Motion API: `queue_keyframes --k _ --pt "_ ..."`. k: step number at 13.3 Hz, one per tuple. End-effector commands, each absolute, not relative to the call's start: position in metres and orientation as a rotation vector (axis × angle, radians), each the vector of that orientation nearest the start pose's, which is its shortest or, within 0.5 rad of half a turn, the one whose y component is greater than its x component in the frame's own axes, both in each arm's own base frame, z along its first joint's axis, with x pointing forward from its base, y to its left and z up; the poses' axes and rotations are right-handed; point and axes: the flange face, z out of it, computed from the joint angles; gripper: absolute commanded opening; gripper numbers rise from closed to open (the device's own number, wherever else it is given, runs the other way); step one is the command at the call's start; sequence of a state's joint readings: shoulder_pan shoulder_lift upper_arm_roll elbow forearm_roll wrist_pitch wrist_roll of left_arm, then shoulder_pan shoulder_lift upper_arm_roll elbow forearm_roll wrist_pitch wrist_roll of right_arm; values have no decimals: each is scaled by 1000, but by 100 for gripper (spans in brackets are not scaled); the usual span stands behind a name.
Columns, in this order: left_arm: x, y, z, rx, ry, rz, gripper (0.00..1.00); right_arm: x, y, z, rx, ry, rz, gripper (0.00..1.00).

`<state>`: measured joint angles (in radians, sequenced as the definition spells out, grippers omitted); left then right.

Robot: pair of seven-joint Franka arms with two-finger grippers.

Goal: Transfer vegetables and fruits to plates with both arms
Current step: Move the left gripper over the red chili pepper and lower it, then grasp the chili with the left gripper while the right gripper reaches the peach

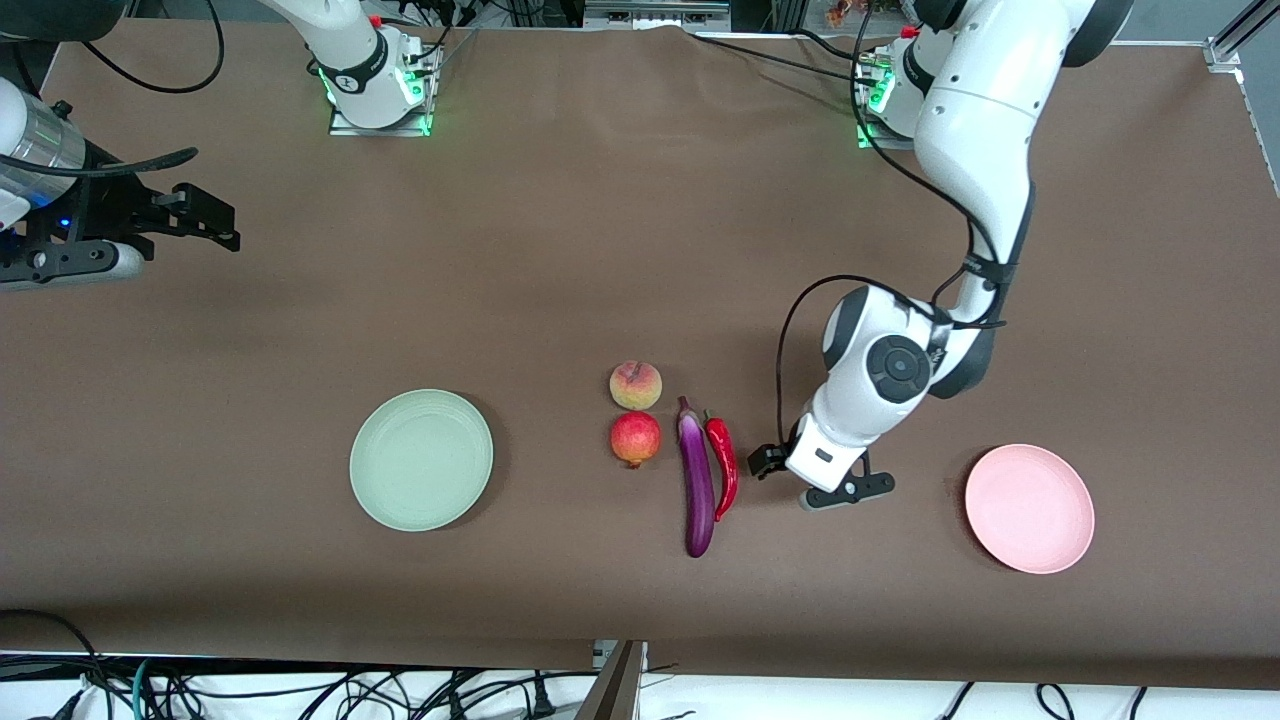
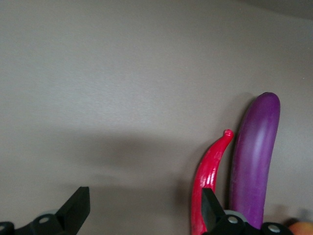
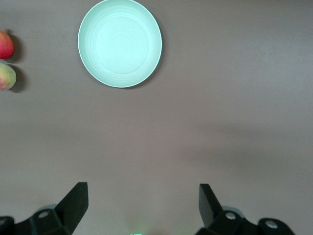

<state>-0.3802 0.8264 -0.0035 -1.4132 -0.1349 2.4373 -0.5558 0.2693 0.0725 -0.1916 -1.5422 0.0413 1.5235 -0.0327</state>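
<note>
Red chili pepper (image 1: pixel 723 466) lies touching the purple eggplant (image 1: pixel 697 486) mid-bench, between the green plate (image 1: pixel 421 459) and pink plate (image 1: pixel 1029 508). Left tool (image 1: pixel 800 478) hovers low beside the chili, fingers apart and empty; closing here would touch nothing. Right tool (image 1: pixel 205 220) waits, fingers apart.

Even, soft overhead light fills the scene. The brown table (image 1: pixel 600 250) shows no glare and only faint, diffuse shadows. The eggplant (image 2: pixel 254 161) carries a soft highlight along its skin and looks slightly blurred in the left wrist view, with a broad dim shadow on the table beside it. Green lamps glow at both arm bases.
</note>
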Motion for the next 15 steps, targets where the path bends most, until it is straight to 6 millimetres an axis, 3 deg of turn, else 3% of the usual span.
queue_keyframes --k 1,3,5,7,9,12,13,15 --pt "695 -310 210 -3284 -520 -265 100 580 57 573 -3100 -151 188 100" --pt "690 -327 198 -3279 -569 -271 100 599 72 510 -3115 -171 373 100" --pt "687 -331 189 -3277 -575 -276 100 600 78 499 -3103 -180 402 100" --pt "684 -333 178 -3269 -553 -272 100 602 122 494 -3089 -258 349 100" --pt "684 -329 173 -3252 -538 -277 100 613 156 477 -3074 -312 260 100" --pt "683 -328 164 -3244 -541 -261 100 630 189 451 -2999 -256 198 100" --pt "679 -332 159 -3244 -529 -252 95 634 213 442 -2971 -271 182 100" --pt "676 -338 158 -3240 -523 -250 48 641 256 431 -2970 -164 165 100"
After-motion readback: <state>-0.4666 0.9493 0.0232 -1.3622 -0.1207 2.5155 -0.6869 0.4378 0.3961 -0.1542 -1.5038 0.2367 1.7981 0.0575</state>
